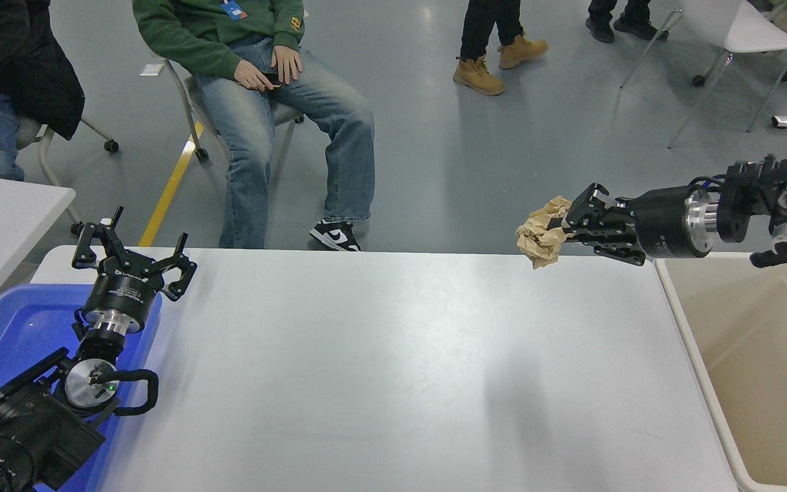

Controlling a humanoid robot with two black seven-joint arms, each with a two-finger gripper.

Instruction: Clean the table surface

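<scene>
table surface (366, 369), right claw (574, 222) clamping what looks like crumpled paper (542, 232), beige bin (762, 355) beside, left claw (134, 256) splayed

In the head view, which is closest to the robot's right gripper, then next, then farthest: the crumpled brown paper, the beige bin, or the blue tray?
1. The crumpled brown paper: clamped in the right gripper, at its tip.
2. The beige bin: just below the arm, at the table's right end.
3. The blue tray: far across at the left end, under the parked left gripper.
</scene>
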